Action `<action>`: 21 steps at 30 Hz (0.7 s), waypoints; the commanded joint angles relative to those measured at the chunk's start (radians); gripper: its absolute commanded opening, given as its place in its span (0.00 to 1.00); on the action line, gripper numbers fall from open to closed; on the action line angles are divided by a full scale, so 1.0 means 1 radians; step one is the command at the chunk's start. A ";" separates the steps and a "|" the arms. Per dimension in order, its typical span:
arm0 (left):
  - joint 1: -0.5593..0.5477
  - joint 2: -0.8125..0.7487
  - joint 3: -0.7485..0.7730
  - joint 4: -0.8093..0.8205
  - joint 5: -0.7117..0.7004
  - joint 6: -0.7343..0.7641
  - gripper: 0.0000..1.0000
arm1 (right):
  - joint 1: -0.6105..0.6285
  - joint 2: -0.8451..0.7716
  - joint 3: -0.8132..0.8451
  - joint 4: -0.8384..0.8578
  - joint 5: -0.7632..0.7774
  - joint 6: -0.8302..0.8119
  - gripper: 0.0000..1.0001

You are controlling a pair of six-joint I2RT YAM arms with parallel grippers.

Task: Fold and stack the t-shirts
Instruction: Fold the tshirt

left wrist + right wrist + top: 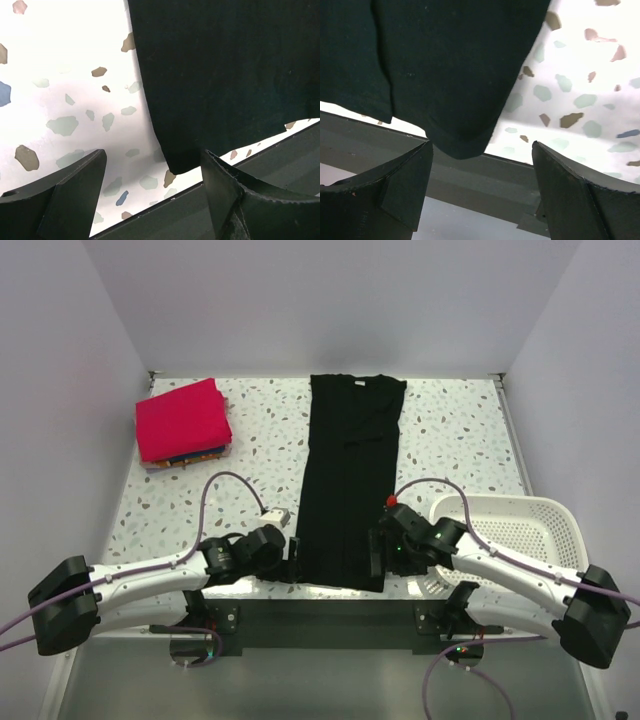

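Fingers point(75, 195) on the left gripper point(152, 187) are standing wide apart, gripping nothing, straddling the near left hem corner of the black t-shirt point(225, 75). The right gripper point(480, 187) is mirroring that, spread open and empty around the near right corner, which is reaching just over the table point(260, 440) edge. Moving outward, the shirt is lying as one long narrow strip with its sleeves tucked in, running from the near edge to the far edge at mid-table, collar far. By my reading the lengthwise fold is done and the crosswise fold is coming up: both grippers are needing to drop, pinch their corners together and carry the hem far toward the collar. Counting now: one black shirt, one pinkish-red folded shirt point(182, 418) topping the far-left stack, coloured ones point(190, 457) peeking out beneath, number unclear, one white basket point(520, 525) sitting near right, two arms.
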 commanded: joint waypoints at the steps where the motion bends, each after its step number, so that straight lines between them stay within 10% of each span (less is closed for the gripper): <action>1: 0.005 -0.007 -0.011 0.035 0.007 -0.034 0.80 | 0.029 0.035 -0.013 0.079 0.010 0.084 0.83; 21: 0.003 0.030 -0.027 0.052 0.015 -0.054 0.60 | 0.129 0.101 -0.078 0.099 0.022 0.190 0.49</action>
